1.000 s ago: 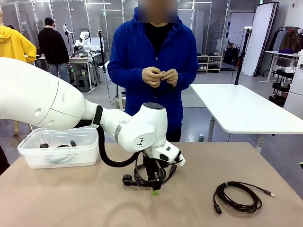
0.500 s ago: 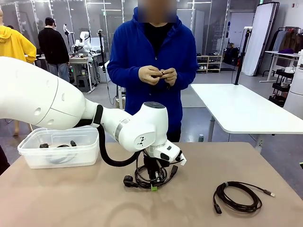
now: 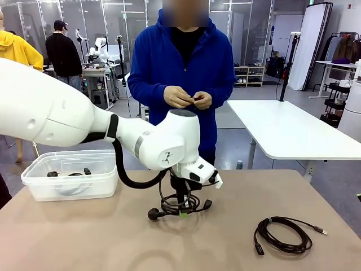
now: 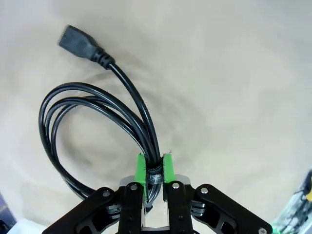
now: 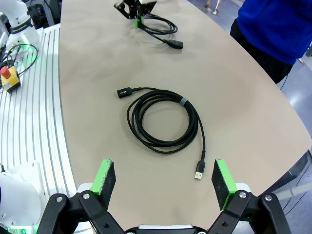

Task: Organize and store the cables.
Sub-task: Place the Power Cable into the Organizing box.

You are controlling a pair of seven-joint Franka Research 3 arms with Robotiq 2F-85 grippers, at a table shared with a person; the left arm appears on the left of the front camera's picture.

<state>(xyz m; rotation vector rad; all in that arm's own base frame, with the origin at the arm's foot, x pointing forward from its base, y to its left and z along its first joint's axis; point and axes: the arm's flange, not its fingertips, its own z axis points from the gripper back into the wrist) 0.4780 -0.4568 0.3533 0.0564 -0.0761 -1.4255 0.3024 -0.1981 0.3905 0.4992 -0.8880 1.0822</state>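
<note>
**Left hand pinches the middle cord; right hand spread above the other coil**

The white left arm comes in from the left edge of the tan surface (image 3: 84, 237), its thick forearm sloping across toward the middle. Its wrist bends over so that the left hand (image 4: 154, 161) points straight down. The green pads (image 4: 141, 168) are pressed together on a coiled black power cord with chunky moulded plugs (image 4: 92, 122), pinching it where a band gathers the loops. The loops fan out from the grip, and one plug end (image 4: 78, 41) juts out beyond the coil. This cord sits in the middle of the surface, somewhat nearer the far edge. I cannot tell whether its loops rest on the surface or hang just clear of it.

The right hand (image 5: 164, 180) hovers with its fingers spread wide, nothing between them, and looks down on a thin black coiled cable with a silver-tipped plug (image 5: 163, 119). That cable lies flat toward the near right corner, well apart from the pinched cord.

A clear plastic bin (image 3: 34, 186) stands at the far left corner, with more black cords (image 3: 70, 174) inside.

Beyond the far edge a person in a blue fleece stands with both hands (image 3: 189, 97) held together at chest height, fingering something too small to make out.
</note>
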